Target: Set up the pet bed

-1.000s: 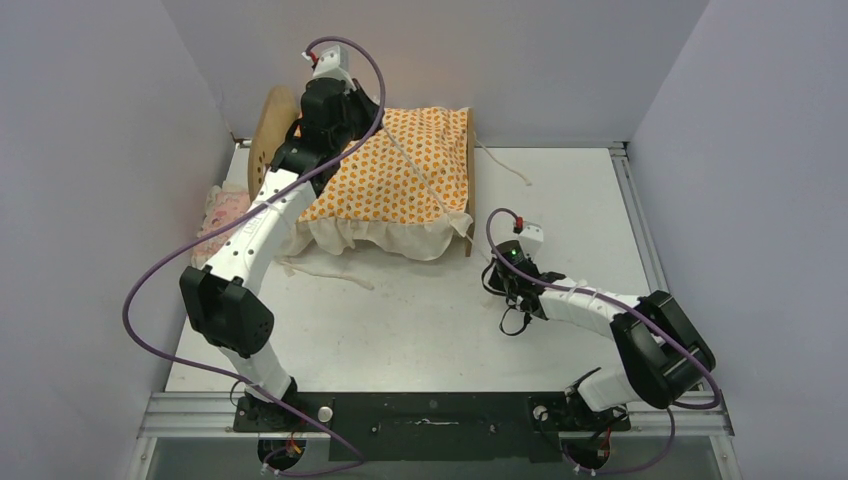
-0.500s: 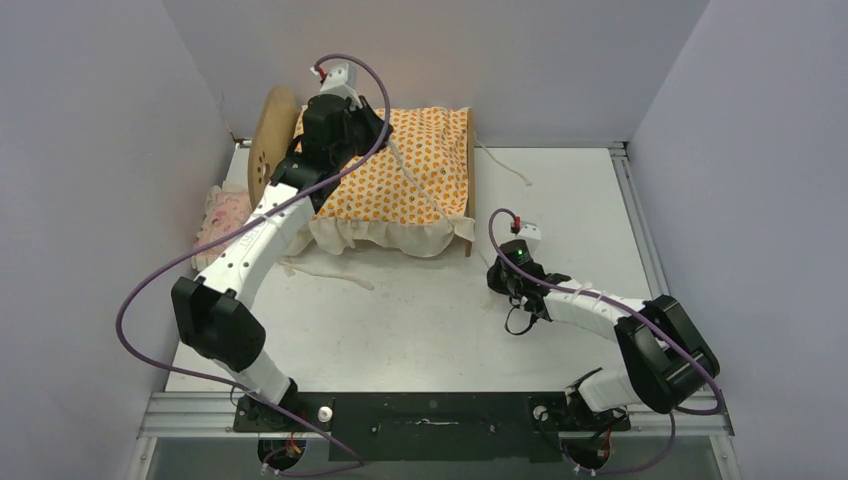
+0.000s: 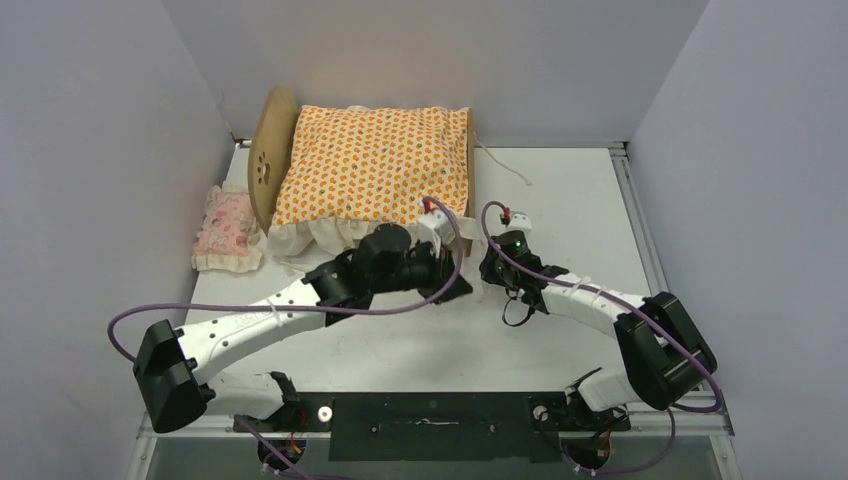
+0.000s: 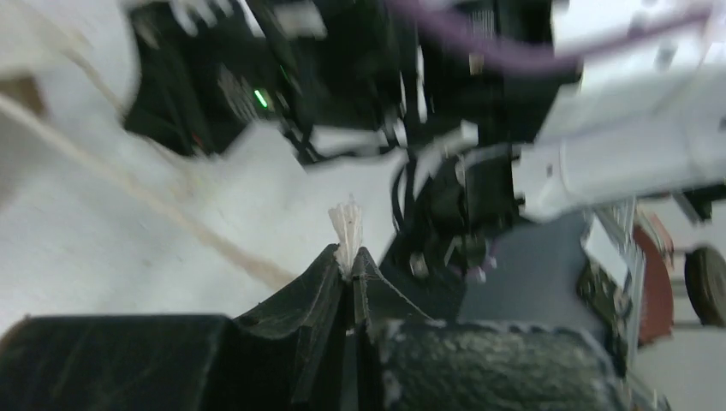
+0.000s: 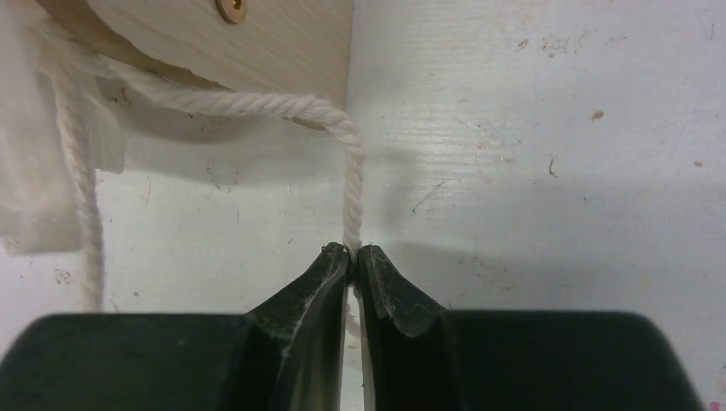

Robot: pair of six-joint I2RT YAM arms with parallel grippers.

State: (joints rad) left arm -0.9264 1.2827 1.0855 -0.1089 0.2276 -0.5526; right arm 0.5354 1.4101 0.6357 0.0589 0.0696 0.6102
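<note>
1. Where the bench [image 3: 560,200] meets the back wall [image 3: 430,50], the bed [image 3: 266,130] stands, its round headboard [image 3: 262,185] with the paw cutout at the left end
2. An orange-patterned cushion [image 3: 375,160] lies on the bed and covers it from headboard to footboard [image 3: 470,140], its pale frill [image 3: 345,238] hanging over the bed's near side
3. A pink pillow [image 3: 225,230] lies flat on the bench just left of the headboard, off the bed
4. The left tool [image 3: 462,284] is well above the bench, just in front of the bed's near footboard corner, clenched on a frayed white cord end [image 4: 347,227] whose tuft sticks out past the fingertips
5. The right tool [image 3: 487,265] is just right of that same bed corner, lower than the left tool, and grasps a twisted white cord [image 5: 351,197] between its tips
6. Seen from the right wrist, that cord rises from the tips, bends against the bed's plywood corner and runs off left under the wood, where a brass screw [image 5: 231,8] shows; a second strand [image 5: 81,214] hangs beside the frill, left of the corner
7. Whether both tools hold one and the same cord cannot be told, as the left wrist view is blurred
8. A loose cord [image 3: 505,165] lies on the bench just right of the footboard, toward the bed's far end
</note>
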